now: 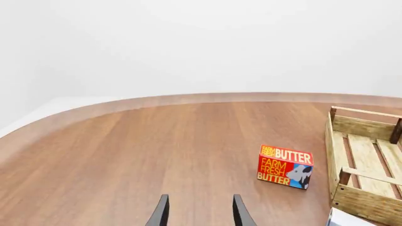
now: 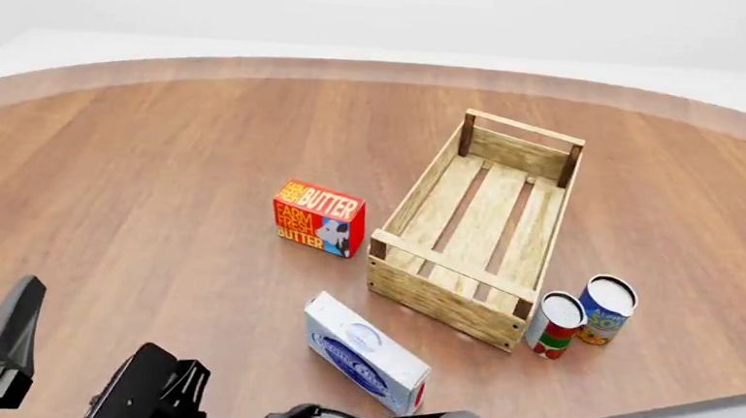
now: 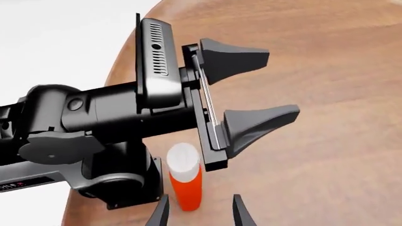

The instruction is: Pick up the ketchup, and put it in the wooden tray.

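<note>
Your right gripper (image 3: 199, 209) is parted and empty, with the ketchup (image 3: 186, 182) upright between its tips, beside the left arm's base. The left gripper (image 3: 251, 89) gapes, empty. Expect a light, slick, slightly squeezable bottle; grip mid-body. Its label is hidden, and the front view misses it. The wooden tray (image 2: 452, 296) lies beyond.

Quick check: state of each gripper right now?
Left gripper: open, empty.
Right gripper: open, ketchup just ahead of its fingertips, not gripped.
</note>
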Action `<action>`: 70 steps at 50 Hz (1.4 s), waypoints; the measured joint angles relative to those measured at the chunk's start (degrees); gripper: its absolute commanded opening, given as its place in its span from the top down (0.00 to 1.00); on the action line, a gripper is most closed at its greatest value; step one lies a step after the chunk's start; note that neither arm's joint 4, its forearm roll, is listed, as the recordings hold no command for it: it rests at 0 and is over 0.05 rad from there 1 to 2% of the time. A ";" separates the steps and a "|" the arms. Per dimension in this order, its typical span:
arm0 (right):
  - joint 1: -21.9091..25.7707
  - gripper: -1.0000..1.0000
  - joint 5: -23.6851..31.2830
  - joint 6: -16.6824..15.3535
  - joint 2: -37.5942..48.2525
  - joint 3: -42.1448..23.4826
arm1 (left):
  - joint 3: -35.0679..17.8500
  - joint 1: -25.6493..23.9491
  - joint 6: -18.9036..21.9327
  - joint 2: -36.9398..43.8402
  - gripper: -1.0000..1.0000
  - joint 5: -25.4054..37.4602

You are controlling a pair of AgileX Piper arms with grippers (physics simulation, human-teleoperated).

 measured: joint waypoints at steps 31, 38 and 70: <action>1.32 0.00 1.26 -1.17 8.19 -6.66 | 0.00 0.00 0.00 0.00 0.00 0.00; 1.34 0.00 1.24 -1.10 10.01 -7.59 | 0.00 0.00 0.00 0.00 0.00 0.00; 1.94 1.00 1.83 -1.09 16.08 -12.02 | 0.00 0.00 0.00 0.00 0.00 0.00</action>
